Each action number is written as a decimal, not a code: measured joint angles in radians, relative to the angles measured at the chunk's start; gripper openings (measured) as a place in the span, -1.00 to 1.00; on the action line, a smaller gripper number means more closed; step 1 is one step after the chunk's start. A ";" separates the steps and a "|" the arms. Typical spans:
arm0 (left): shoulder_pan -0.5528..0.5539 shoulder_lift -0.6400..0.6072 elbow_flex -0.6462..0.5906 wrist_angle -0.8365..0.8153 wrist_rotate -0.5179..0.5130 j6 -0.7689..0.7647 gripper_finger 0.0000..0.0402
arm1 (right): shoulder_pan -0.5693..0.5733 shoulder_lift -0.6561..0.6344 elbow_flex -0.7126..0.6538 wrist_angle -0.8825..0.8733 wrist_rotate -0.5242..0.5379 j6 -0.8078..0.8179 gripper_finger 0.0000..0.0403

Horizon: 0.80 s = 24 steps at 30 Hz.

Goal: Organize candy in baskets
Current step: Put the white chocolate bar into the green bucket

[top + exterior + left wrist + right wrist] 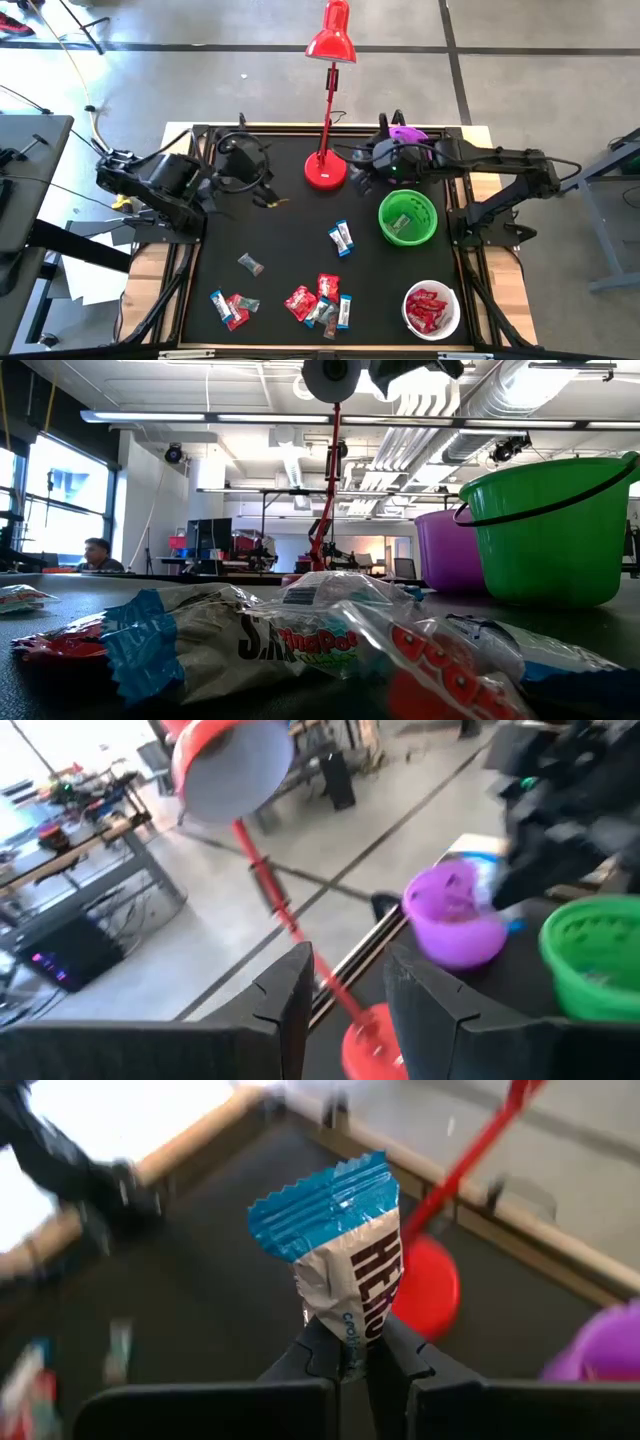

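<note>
My right gripper (345, 1365) is shut on a blue-and-white candy (335, 1245). It hangs above the table's far part, between the lamp base (325, 172) and the purple basket (408, 135). My left gripper (350, 995) stands open with nothing between its fingers, above the far left of the table (265, 192). The green basket (407, 217) stands on the table at the right. The white basket (431, 310) at the near right holds red candy. Several red, blue-and-white and dark candies (320, 300) lie loose on the near part of the table. My right gripper pinches one end of the candy's wrapper (345, 1335) between its two fingertips. The fingers slant down toward the table's left. The candy sticks out past the fingertips, its crimped blue end (320, 1195) farthest from them, lifted clear of the table.
A red desk lamp (330, 45) stands on its round base at the far middle, its stem between the two grippers. A raised rim (300, 128) runs round the black table. Bare black surface (290, 240) lies in the middle.
</note>
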<state>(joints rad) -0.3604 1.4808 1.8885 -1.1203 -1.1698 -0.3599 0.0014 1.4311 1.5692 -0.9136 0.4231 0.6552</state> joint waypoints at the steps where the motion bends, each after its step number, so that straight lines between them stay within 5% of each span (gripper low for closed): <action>1: 0.000 -0.006 0.000 -0.041 -0.001 -0.025 -0.46 | -0.012 0.000 0.000 -0.039 -0.039 0.000 -0.94; 10: 0.094 -0.050 0.000 -0.261 -0.046 -0.101 -0.46 | -0.155 0.000 0.000 -0.365 -0.094 0.040 -0.94; 24: 0.444 -0.060 0.000 -0.153 -0.138 0.095 -0.46 | -0.472 0.000 0.000 -0.322 -0.134 -0.176 -0.94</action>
<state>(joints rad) 0.0834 1.4208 1.8886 -1.2735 -1.3075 -0.2651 -0.4709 1.4311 1.5692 -1.2355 0.2891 0.4791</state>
